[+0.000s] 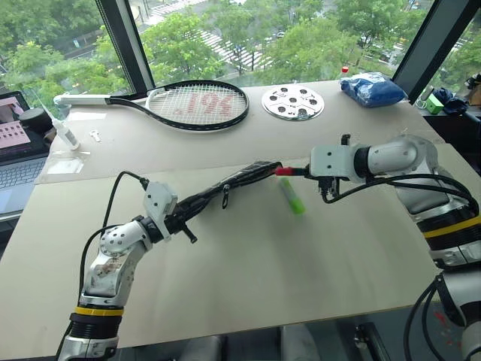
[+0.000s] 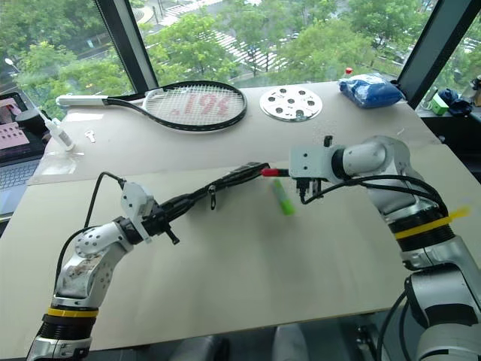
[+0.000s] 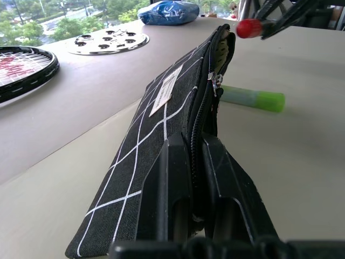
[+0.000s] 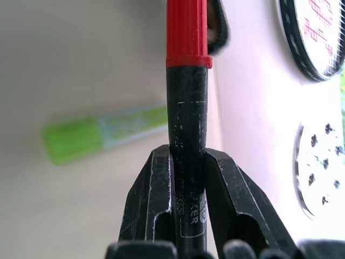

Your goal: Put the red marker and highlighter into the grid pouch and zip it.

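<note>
From the head views, our left gripper (image 1: 174,223) pinches one end of the grid pouch (image 1: 225,189), which is held above the table (image 1: 248,286) and runs lengthwise away toward our right gripper (image 1: 307,172). That gripper clamps the red marker (image 1: 285,171), its long axis level and its red cap pointing at the pouch's far, open end. The highlighter (image 1: 293,197) lies on the table just below the right gripper, slanting toward us. Beyond both grippers sit a tennis racket (image 1: 197,104), a perforated disc (image 1: 293,101) and a blue bag (image 1: 372,89).

In the left wrist view, our fingers (image 3: 172,189) press together on the pouch's zipper edge; the pouch stretches straight ahead, mouth gaping at the far end, the marker's cap just past it.

In the right wrist view, our fingers (image 4: 156,199) squeeze the marker's black barrel, the cap pointing straight ahead; the highlighter lies crosswise beside it.
</note>
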Controlling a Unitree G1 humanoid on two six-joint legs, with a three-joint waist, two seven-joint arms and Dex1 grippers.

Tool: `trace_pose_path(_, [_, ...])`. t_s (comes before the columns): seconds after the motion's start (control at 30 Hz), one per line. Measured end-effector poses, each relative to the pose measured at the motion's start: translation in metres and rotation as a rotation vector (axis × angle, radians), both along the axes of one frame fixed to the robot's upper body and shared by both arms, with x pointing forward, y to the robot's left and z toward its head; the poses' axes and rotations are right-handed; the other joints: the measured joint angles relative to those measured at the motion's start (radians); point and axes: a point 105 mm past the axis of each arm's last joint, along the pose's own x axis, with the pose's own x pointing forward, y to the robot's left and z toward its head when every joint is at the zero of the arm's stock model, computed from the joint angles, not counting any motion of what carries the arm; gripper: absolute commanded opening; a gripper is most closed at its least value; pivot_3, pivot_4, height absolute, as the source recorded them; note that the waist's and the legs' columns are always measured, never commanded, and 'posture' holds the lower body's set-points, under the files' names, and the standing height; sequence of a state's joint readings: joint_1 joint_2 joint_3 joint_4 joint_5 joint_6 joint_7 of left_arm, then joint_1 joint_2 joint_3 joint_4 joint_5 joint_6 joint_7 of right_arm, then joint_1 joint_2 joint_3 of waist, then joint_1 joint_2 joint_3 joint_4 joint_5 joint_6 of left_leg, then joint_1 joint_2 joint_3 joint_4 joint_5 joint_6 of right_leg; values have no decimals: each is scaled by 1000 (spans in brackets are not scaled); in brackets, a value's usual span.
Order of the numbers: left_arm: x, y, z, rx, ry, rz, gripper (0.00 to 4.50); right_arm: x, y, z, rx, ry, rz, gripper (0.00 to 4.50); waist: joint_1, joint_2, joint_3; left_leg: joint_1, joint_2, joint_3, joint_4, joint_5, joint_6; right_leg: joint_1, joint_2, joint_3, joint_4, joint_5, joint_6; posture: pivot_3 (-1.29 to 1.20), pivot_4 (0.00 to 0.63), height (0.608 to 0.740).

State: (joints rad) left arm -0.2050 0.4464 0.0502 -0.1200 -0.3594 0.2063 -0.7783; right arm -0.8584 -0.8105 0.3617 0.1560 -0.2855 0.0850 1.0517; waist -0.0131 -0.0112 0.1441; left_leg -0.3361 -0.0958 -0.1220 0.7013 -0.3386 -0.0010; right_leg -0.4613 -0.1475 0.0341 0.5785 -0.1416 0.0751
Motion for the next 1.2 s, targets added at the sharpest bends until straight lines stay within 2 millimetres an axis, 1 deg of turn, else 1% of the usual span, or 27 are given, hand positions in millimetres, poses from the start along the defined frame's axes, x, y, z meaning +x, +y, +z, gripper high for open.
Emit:
trace_pose_path(0.1, [2, -2, -2, -3, 15, -6, 0, 0, 12, -1, -35, -33, 22, 424, -2, 0, 0, 0, 0, 0, 0, 0, 0, 0, 0, 0, 0, 0, 0, 0, 150, 740])
trace_pose_path(0.23, [1, -4, -2, -3, 17, -15, 0, -1, 22, 15, -74, -111, 51, 424, -2, 0, 0, 0, 0, 0, 0, 0, 0, 0, 0, 0, 0, 0, 0, 0, 150, 740])
trace_pose_path(0.3, [1, -4, -2, -3, 19, -18, 0, -3, 26, 17, -90, -131, 65, 424, -2, 0, 0, 0, 0, 0, 0, 0, 0, 0, 0, 0, 0, 0, 0, 0, 150, 740])
trace_pose_path(0.5, [0, -10, -5, -2, 29, -40, 0, -4, 46, 8, -148, -165, 119, 424, -4, 0, 0, 0, 0, 0, 0, 0, 0, 0, 0, 0, 0, 0, 0, 0, 150, 740])
trace_pose_path(0.6, [-1, -10, -5, -2, 30, -43, 0, -5, 52, 5, -173, -177, 144, 424, -4, 0, 0, 0, 0, 0, 0, 0, 0, 0, 0, 0, 0, 0, 0, 0, 150, 740])
trace_pose_path(0.73, [-1, -11, -5, -4, 30, -42, 0, -4, 47, 7, -182, -183, 133, 424, -2, 0, 0, 0, 0, 0, 0, 0, 0, 0, 0, 0, 0, 0, 0, 0, 150, 740])
trace_pose_path(0.9, [-1, -10, -5, -4, 29, -42, 0, -3, 30, 23, -149, -197, 85, 424, -2, 0, 0, 0, 0, 0, 0, 0, 0, 0, 0, 0, 0, 0, 0, 0, 150, 740])
trace_pose_path(1.0, [-1, -10, -5, -4, 29, -41, 0, -9, 32, 28, -138, -194, 101, 424, -7, 0, 0, 1, 1, 1, -1, 0, 0, 0, 1, 0, 0, 0, 0, 0, 150, 740])
trace_pose_path(1.07, [0, -10, -4, -4, 26, -42, 0, -15, 34, 22, -125, -170, 116, 424, -6, 0, 0, 1, 1, 0, -1, 0, 0, 0, 1, -1, 0, 0, 0, 0, 150, 740])
trace_pose_path(1.2, [0, -10, -4, -4, 25, -41, 0, -21, 29, -1, -129, -93, 105, 424, -3, 0, 0, 0, 1, 1, 0, 0, 0, 0, 1, 0, 0, 0, 0, 0, 150, 740])
